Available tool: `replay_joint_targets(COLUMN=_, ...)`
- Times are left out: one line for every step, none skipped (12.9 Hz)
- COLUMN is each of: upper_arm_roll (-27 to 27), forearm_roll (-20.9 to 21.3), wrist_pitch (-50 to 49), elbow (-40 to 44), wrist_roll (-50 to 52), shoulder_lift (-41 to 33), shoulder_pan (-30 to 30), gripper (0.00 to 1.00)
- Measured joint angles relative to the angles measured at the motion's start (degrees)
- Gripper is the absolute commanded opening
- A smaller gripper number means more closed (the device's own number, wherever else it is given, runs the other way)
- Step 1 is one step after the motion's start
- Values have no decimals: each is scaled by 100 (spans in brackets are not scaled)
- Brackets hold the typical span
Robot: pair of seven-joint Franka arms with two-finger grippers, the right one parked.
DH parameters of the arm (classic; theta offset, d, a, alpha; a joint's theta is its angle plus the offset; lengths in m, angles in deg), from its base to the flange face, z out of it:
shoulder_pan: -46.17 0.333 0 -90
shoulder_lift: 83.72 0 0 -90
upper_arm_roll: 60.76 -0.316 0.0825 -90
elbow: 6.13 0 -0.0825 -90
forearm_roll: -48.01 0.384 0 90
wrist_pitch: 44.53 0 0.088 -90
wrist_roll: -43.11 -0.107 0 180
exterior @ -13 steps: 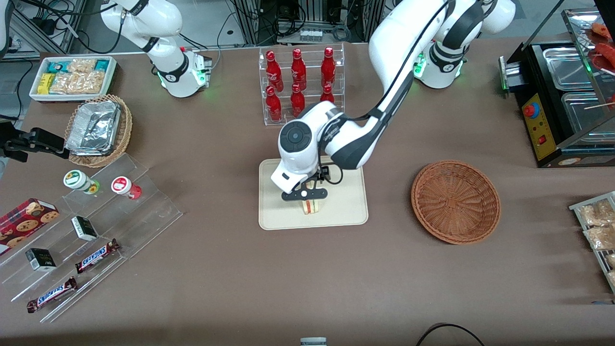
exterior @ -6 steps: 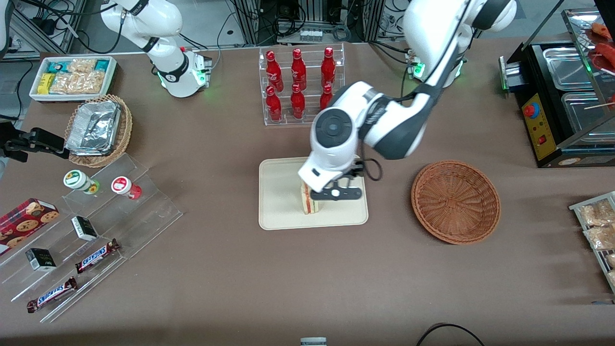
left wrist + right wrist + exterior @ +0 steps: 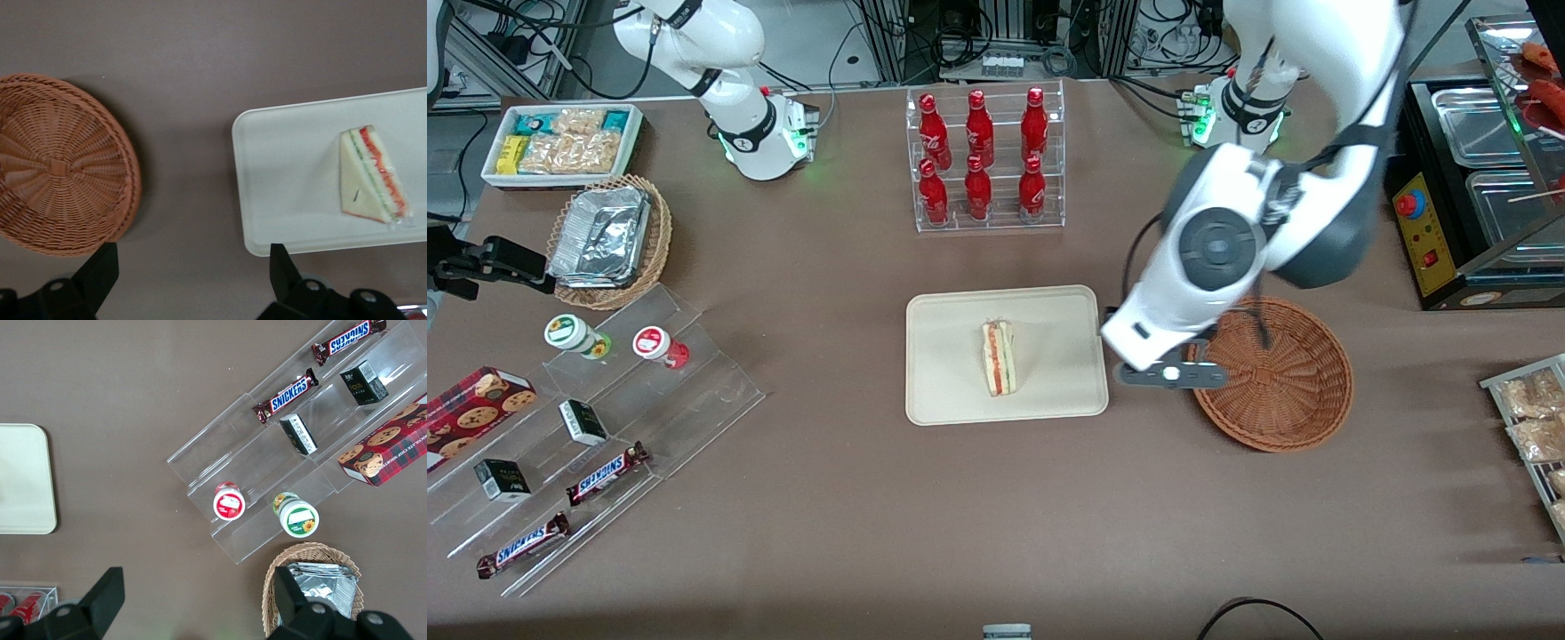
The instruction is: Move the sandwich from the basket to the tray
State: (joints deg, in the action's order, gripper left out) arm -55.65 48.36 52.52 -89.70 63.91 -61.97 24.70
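Front view: the gripper (image 3: 1170, 375) hangs above the table in the gap between the tray (image 3: 951, 400) and the basket (image 3: 1272, 373), partly over the basket's rim. It carries nothing. The sandwich (image 3: 998, 357) lies on the tray, near its middle, well apart from the gripper on its tray side. The basket, on the gripper's other side, looks empty. A rack of red bottles (image 3: 980, 160) stands farther from the camera than the tray, well clear of the gripper.

Left wrist view: the two fingers (image 3: 100, 270) are spread wide with only bare table between them. The basket (image 3: 60, 167) shows off one finger and the tray (image 3: 293, 167) off the other. The sandwich (image 3: 371, 176) rests flat inside the tray, a bit of clear wrap trailing at one corner.

Right wrist view: a corner of the tray (image 3: 23, 480) and a clear stand with snack bars (image 3: 288, 395); the gripper's fingers show at the bottom.

The placement looks done. There is little risk of the raised arm clipping the basket rim or tray edge as it pulls away, which could jolt the sandwich. Nothing else stands near its path.
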Motion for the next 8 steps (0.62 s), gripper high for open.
replay_joint_targets(upper_arm_roll=-3, forearm_roll=-16, wrist_pitch=-4, elbow=-204, wrist_roll=-281, shoulder_lift=-194, shoulder_pan=184, gripper=100)
replay_joint_targets(upper_arm_roll=-6, forearm_roll=-22, wrist_pitch=-9, elbow=-407, wrist_roll=-539, shoulder_lift=-385, shoulder_pan=363, gripper=100)
replay_joint_targets(upper_arm_roll=-9, forearm_roll=-26, wrist_pitch=-12, elbow=-622, wrist_roll=-779, shoulder_lift=-586, shoulder_pan=539, gripper=100)
replay_joint_targets(upper_arm_roll=-12, forearm_roll=-27, wrist_pitch=-17, elbow=-846, wrist_roll=-978, shoulder_lift=-802, shoulder_pan=712, gripper=100)
replay_joint_targets(upper_arm_roll=-17, forearm_roll=-29, wrist_pitch=-32, elbow=-1046, wrist_roll=-1107, shoulder_lift=-1026, shoulder_pan=869, gripper=100)
replay_joint_targets(upper_arm_roll=-20, forearm_roll=-31, wrist_pitch=-120, elbow=-1199, wrist_roll=-1175, shoulder_lift=-1247, shoulder_pan=1002, gripper=100)
replay_joint_targets(upper_arm_roll=-21, forearm_roll=-32, wrist_pitch=-292, elbow=-1293, wrist_roll=-1196, shoulder_lift=-1443, shoulder_pan=1106, gripper=100)
replay_joint_targets(upper_arm_roll=-13, forearm_roll=-32, wrist_pitch=-476, elbow=-1343, wrist_roll=-1199, shoulder_lift=-1611, shoulder_pan=1215, gripper=100)
